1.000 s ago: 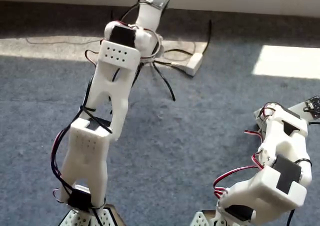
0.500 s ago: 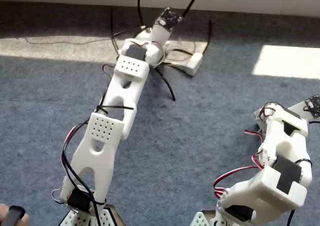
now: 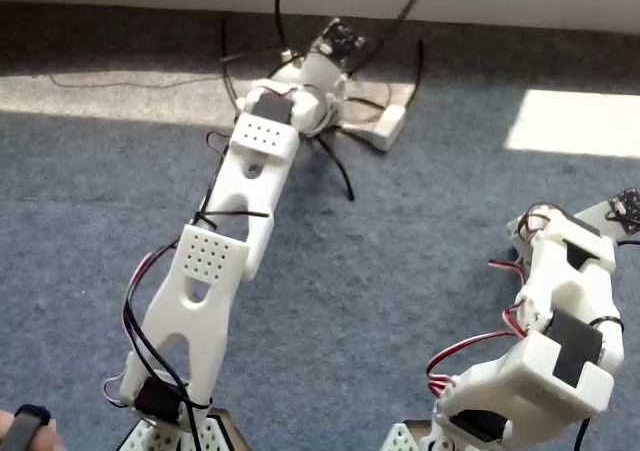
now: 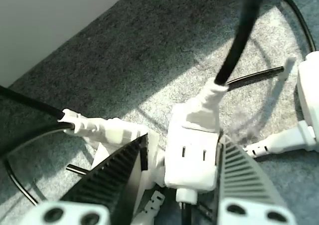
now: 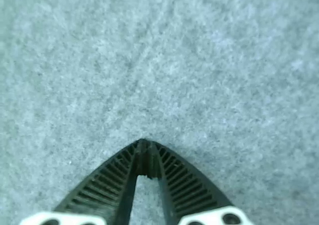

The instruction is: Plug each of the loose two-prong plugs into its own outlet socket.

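Note:
My left gripper (image 4: 182, 140) hangs over the white power strip (image 3: 390, 123) at the far edge of the carpet. Its fingers stand on both sides of a white block with two slots (image 4: 192, 157); one finger touches it and the other is very close. A white plug (image 4: 207, 105) sits at the block's far end, and its black cord (image 4: 239, 35) rises steeply; the cord (image 3: 395, 16) sticks up past the wrist. Two more white plugs (image 4: 109, 130) (image 4: 294, 137) lie on either side. My right gripper (image 5: 144, 160) is shut, empty, above bare carpet.
Several black cords (image 3: 335, 166) loop on the grey carpet (image 3: 400, 271) around the strip. The left arm (image 3: 240, 171) is stretched far out. The right arm (image 3: 560, 311) is folded at the near right. A wall runs just behind the strip.
Over the last second the left arm came down and stretched toward the power strip. In the last half second the upright cord swung to the right. The right arm stayed still.

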Controlling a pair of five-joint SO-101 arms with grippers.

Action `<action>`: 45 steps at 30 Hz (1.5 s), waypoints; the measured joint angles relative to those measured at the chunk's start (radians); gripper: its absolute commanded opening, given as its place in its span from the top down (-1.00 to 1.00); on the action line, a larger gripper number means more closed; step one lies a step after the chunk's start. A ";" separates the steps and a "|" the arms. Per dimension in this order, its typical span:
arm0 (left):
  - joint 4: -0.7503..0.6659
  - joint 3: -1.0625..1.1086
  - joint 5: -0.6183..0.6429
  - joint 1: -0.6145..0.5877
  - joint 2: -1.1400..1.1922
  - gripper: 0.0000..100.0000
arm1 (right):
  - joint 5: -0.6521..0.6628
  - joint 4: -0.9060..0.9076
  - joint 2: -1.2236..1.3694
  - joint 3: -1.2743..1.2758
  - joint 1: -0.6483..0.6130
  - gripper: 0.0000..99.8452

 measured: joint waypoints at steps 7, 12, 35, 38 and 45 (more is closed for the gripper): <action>0.038 -0.104 0.000 -0.009 0.000 0.56 | 0.002 0.000 0.000 0.000 -0.003 0.98; 0.238 -0.327 0.000 -0.018 -0.006 0.57 | 0.003 0.000 0.000 0.000 -0.003 0.98; 0.821 -0.261 0.239 -0.158 -1.135 0.80 | 0.003 0.087 -0.075 -0.054 -0.207 0.98; 0.821 -0.083 0.242 -0.172 -1.318 0.80 | 0.077 0.176 -0.209 -0.109 -0.261 0.98; 0.821 0.463 0.310 -0.170 -1.830 0.80 | 0.416 0.235 -0.572 -0.160 -0.427 0.98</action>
